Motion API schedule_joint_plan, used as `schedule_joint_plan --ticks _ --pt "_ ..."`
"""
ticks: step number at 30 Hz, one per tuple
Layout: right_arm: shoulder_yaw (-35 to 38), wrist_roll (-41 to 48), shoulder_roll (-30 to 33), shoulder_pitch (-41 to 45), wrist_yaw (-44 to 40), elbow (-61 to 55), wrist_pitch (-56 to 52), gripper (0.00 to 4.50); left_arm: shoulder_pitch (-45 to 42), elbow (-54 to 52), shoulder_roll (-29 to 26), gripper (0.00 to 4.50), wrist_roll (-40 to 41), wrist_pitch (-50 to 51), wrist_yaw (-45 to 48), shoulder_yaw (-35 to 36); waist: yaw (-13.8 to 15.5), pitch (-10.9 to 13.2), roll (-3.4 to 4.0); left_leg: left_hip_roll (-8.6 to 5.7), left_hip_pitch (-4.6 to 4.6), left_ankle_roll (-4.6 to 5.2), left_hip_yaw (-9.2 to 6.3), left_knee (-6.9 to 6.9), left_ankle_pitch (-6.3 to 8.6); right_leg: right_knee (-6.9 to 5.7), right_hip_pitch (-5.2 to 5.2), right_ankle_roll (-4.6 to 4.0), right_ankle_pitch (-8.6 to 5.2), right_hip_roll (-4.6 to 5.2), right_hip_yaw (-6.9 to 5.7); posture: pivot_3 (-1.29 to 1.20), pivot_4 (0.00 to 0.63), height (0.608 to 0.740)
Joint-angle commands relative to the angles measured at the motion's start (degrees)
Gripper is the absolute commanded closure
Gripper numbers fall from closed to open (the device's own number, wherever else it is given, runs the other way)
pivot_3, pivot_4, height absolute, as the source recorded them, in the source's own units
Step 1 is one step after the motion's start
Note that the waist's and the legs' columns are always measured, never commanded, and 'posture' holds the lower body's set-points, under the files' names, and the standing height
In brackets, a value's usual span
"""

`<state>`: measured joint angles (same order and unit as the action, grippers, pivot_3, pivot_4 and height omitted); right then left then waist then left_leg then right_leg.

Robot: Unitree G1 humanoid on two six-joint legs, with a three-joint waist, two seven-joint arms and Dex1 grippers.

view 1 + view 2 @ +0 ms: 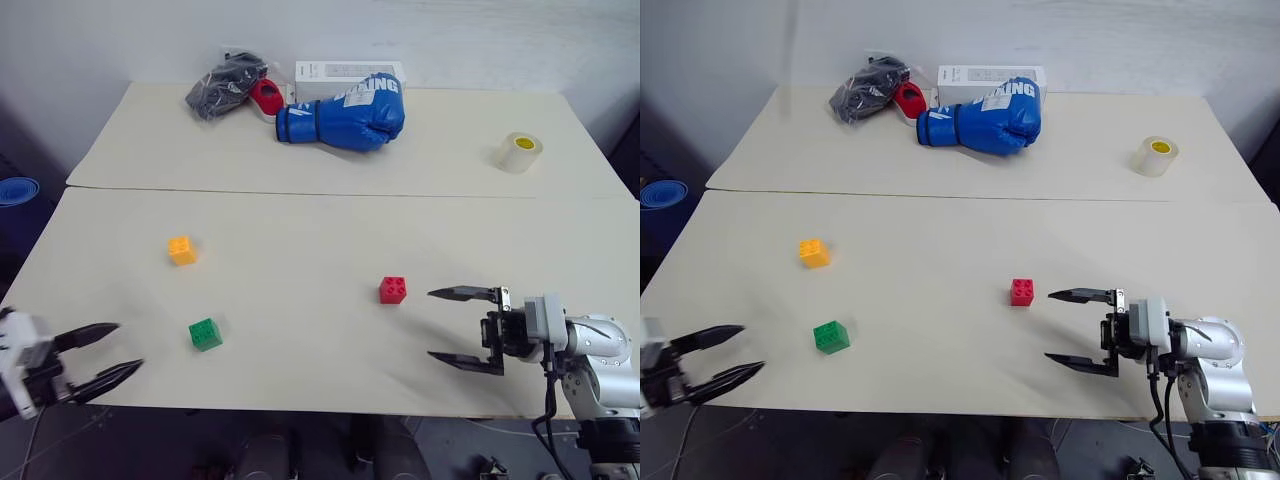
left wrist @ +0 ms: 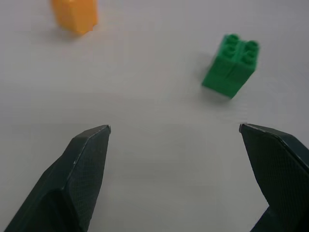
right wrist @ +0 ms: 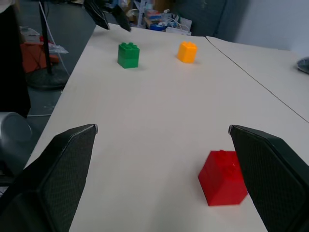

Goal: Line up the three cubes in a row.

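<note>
Both grippers, left (image 1: 108, 352) and right (image 1: 464, 327), jaws spread, empty. Red cube (image 1: 393, 290) mid-table near right jaws; green (image 1: 205, 334) and orange (image 1: 181, 250) toward left edge. Risk: nudging red askew while regrasping.

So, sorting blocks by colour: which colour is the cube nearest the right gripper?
Red cube, clearest in the right wrist view.

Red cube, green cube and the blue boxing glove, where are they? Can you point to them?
red cube (image 1: 393, 289), left eye view, on its studded top.
green cube (image 1: 205, 334), left eye view, on its top face.
blue boxing glove (image 1: 350, 115), left eye view, on the padded fist part.
</note>
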<state>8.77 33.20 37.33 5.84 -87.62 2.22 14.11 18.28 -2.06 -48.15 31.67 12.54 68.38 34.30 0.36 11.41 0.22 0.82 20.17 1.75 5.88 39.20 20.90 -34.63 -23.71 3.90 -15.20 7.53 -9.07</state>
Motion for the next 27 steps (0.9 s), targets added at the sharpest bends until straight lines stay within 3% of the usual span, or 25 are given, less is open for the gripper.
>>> schedule_joint_plan --ticks 1,5,8,16,23,27 --pt "0.2 1.1 -0.3 -0.6 0.9 -2.7 -0.3 0.04 -3.4 -4.7 1.0 0.00 0.6 0.7 -0.8 -4.9 -0.2 0.0 0.00 0.00 0.00 0.20 0.01 0.00 -0.11 -0.01 0.01 0.00 0.00 -0.01 0.00 0.00 0.150 0.740" --pt "0.1 0.7 -0.4 -0.1 2.2 -3.2 -0.3 0.04 -5.9 -4.7 1.8 0.00 -2.6 -1.2 -0.8 -10.9 -0.7 0.0 0.01 0.00 -0.02 0.22 0.06 -0.01 -0.12 -0.11 0.01 0.00 0.00 -0.06 0.01 0.00 0.150 0.740" --pt "0.1 0.5 -0.3 0.2 3.2 -3.8 -0.4 0.00 -8.9 -2.3 3.1 0.51 -4.4 -3.4 -1.7 -13.8 -0.6 0.0 0.01 0.04 -0.03 0.21 0.10 -0.01 -0.13 -0.17 0.00 0.00 0.00 -0.13 0.01 0.00 0.150 0.740" --pt "2.2 0.7 1.2 -2.6 5.0 -5.8 -0.2 0.00 -12.8 -2.0 1.2 3.02 -6.7 -6.0 1.4 -18.6 0.0 0.0 -0.01 0.02 0.00 0.26 0.06 0.00 -0.15 -0.16 0.02 0.00 0.00 -0.09 -0.03 0.00 0.150 0.740" --pt "6.8 2.0 3.0 -6.2 8.3 -9.0 -1.8 0.00 -31.3 -7.2 1.1 3.03 -7.6 2.3 2.5 -31.8 1.2 0.0 -0.01 -0.04 -0.01 0.30 0.07 0.03 -0.20 -0.26 0.05 0.03 0.02 -0.06 -0.02 0.00 0.150 0.740" --pt "8.7 1.9 2.4 -9.9 11.5 -11.7 -2.7 0.00 -47.6 0.0 8.8 3.03 -14.2 3.7 1.6 -43.7 1.4 0.0 -0.03 -0.14 0.01 0.34 0.08 0.04 -0.34 -0.27 0.10 0.07 0.04 -0.15 -0.06 0.00 0.150 0.740"
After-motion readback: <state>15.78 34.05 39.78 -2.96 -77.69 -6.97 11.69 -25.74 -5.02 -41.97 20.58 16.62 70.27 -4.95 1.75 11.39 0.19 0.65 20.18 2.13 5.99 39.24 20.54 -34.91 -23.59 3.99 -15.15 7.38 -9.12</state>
